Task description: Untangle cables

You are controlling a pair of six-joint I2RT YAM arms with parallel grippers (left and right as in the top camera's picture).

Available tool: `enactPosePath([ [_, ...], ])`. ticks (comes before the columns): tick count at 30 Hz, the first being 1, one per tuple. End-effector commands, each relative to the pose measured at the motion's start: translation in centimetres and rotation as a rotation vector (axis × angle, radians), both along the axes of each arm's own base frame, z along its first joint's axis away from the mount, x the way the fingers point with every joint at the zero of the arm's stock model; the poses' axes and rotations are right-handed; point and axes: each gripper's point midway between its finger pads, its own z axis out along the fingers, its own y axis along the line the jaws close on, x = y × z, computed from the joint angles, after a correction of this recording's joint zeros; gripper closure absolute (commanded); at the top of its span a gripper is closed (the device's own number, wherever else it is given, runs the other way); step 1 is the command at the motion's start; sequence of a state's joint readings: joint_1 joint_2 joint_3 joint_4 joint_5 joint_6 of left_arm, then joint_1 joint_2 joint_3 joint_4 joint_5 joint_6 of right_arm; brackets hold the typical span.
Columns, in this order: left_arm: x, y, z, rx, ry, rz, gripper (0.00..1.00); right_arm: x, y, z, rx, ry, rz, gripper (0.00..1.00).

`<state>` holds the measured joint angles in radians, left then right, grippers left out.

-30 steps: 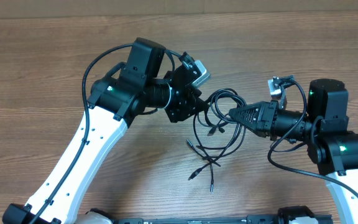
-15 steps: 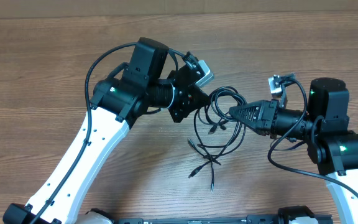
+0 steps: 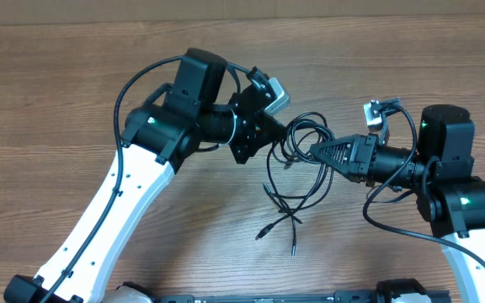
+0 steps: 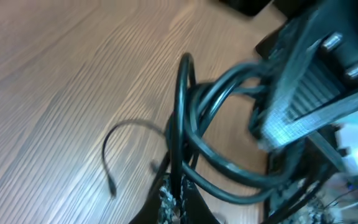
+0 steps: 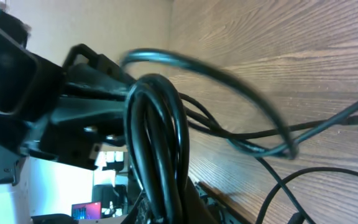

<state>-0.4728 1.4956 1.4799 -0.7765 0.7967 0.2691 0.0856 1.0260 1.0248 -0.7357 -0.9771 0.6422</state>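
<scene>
On the left, the left fingers (image 3: 276, 137) are closed on a few black strands at the left side of the cables (image 3: 301, 126). The looped bundle hangs between the two arms over the middle of the wooden table (image 3: 57, 101), and its loose strands trail down toward the near edge and end in small plugs (image 3: 262, 233) hanging above the wood. On the right, the right fingers (image 3: 313, 151) are clamped shut on the bundle's right side, with several loops pinched between them.
</scene>
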Motion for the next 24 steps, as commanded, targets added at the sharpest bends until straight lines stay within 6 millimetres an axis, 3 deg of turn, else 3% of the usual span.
enactPosePath([
  [1, -3.4, -1.8, 4.2, -0.224, 0.077, -0.203, 0.96, -0.1, 0.2, 0.6, -0.022, -0.089, 0.035, 0.96],
  [5, -4.3, -1.8, 6.7, -0.340, 0.071, -0.304, 0.96, 0.2, -0.3, -0.2, -0.081, -0.126, 0.025, 0.96],
  [12, -2.6, -0.8, 7.3, -0.355, 0.129, -0.226, 0.96, -0.4, -1.4, -2.9, -0.202, -0.086, 0.009, 0.96],
  [19, 0.0, 0.5, 8.2, -0.379, 0.212, -0.100, 0.96, -1.2, -2.4, -5.0, -0.298, -0.027, -0.002, 0.96],
  [24, 3.7, 2.1, 7.8, -0.354, 0.145, 0.073, 0.96, -2.1, -2.5, -5.7, -0.325, -0.018, 0.034, 0.96],
])
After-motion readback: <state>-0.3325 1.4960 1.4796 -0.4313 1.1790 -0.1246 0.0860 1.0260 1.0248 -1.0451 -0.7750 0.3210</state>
